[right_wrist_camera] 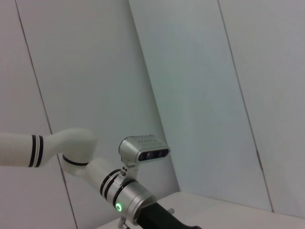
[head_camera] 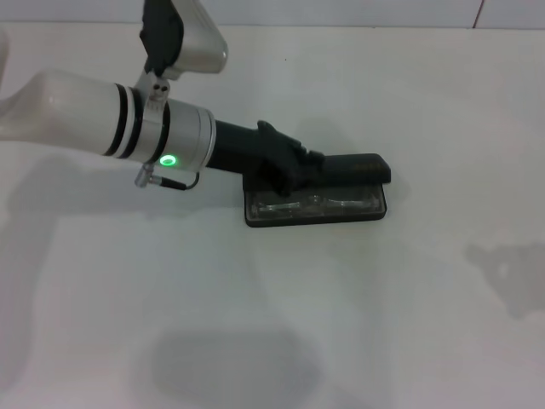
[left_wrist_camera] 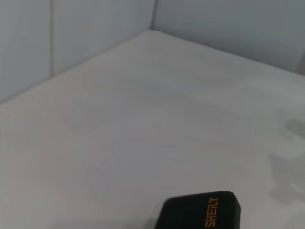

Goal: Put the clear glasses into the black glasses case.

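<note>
Black rectangular hinged glasses case (head_camera: 341, 211), open on white desk (head_camera: 383, 341); transparent plastic glasses (head_camera: 317, 204) inside; left pincer (head_camera: 294, 170) at its lid, grip state indeterminable.

**White arm, black bands, green light**

The left arm (head_camera: 77, 115) is glossy white, with two black rings before a silver collar (head_camera: 183, 141) bearing a small glowing green lamp (head_camera: 169, 160). A thin black cable (head_camera: 174, 183) loops beneath. A silver-and-black camera (head_camera: 180, 38) rides on top. Past the collar, the gripper (head_camera: 285, 166) is matte black.
</note>
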